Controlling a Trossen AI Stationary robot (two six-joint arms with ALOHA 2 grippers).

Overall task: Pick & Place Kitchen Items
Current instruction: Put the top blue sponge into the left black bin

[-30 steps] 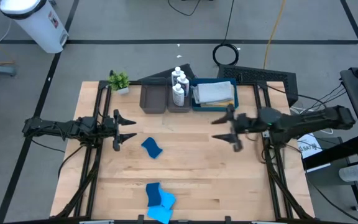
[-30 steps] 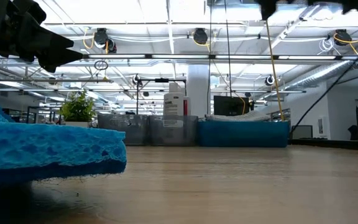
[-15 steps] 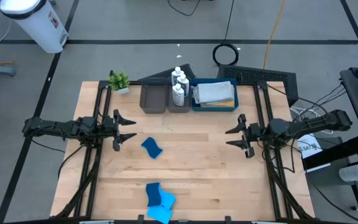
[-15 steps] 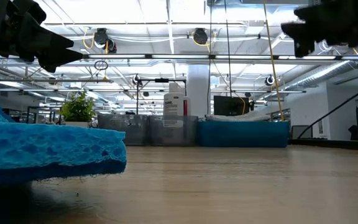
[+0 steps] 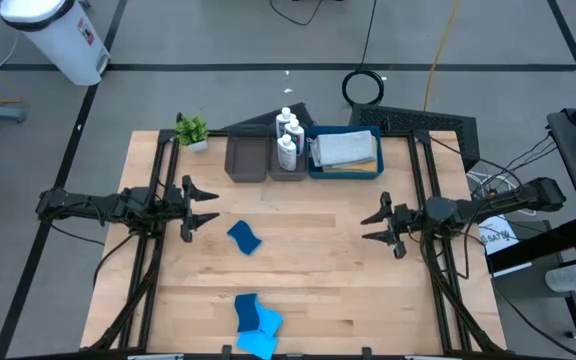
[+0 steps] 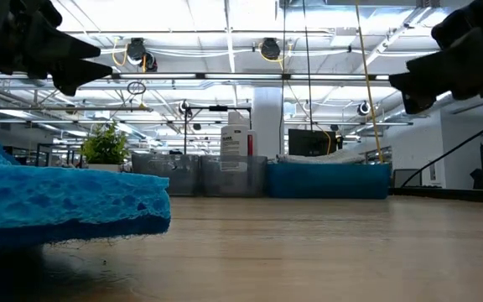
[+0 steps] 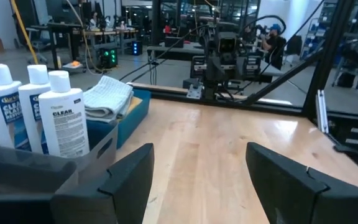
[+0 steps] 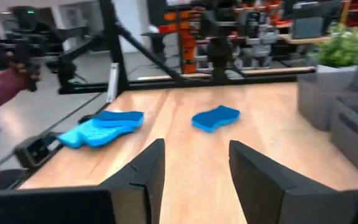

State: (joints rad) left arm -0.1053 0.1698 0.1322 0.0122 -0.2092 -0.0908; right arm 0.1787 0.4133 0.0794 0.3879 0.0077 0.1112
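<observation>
The left gripper (image 5: 204,209) is hovering over the left part of the light wooden table (image 5: 308,280), with its two dark fingers standing apart and nothing between them. The right gripper (image 5: 372,226) is hanging above the right part of the table, and its fingers are also parted and holding nothing. A wavy dark-blue sponge (image 5: 245,237) is lying on the bare wood near the left gripper, not touching it. Three more sponges, a dark-blue one (image 5: 247,307) and two light-blue ones (image 5: 261,336), are lying together at the near edge of the table, touching each other. Three small white bottles with blue labels (image 5: 287,135) are standing upright in a grey rectangular tray (image 5: 302,171) at the far side. Just beside it, a blue rectangular tray (image 5: 317,170) is holding a folded grey cloth (image 5: 346,149). Another grey tray (image 5: 246,157) is sitting on the other side of the bottles. A small green potted plant (image 5: 192,131) is standing at the far left corner.
</observation>
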